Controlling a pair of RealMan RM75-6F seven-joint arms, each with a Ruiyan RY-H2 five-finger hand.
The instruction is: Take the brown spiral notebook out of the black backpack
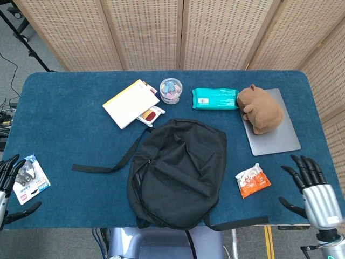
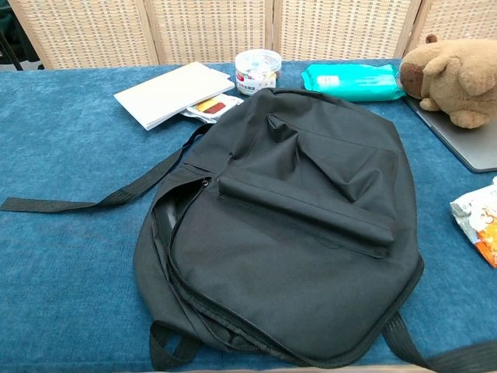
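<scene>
- Covering the table (image 1: 64,124) is a dark blue, carpet-like cloth; behind it stand woven cane screen panels (image 1: 145,32), with grey floor beyond the table's far left corner.
- Lying flat at the table's near middle is the black backpack (image 1: 178,172), its main zip partly undone along the near left side, one strap (image 1: 105,164) trailing out to its left.
- No brown spiral notebook shows in either view; whether it sits inside the backpack cannot be told.
- Beyond the backpack: a white pad with a yellow edge (image 1: 131,103), a small round tub (image 1: 171,90) and a teal wipes pack (image 1: 215,99). Far right of the backpack, a brown plush animal (image 1: 260,108) lies on a grey laptop (image 1: 280,135); just right of the backpack, an orange-and-white snack packet (image 1: 253,181).
- Only the head view shows the hands: the left hand (image 1: 6,186) well left of the backpack beside a packaged item (image 1: 31,179), the right hand (image 1: 312,189) right of the snack packet, both empty with fingers spread.
- The chest view gives the zip gap (image 2: 167,233) up close, dark inside.
</scene>
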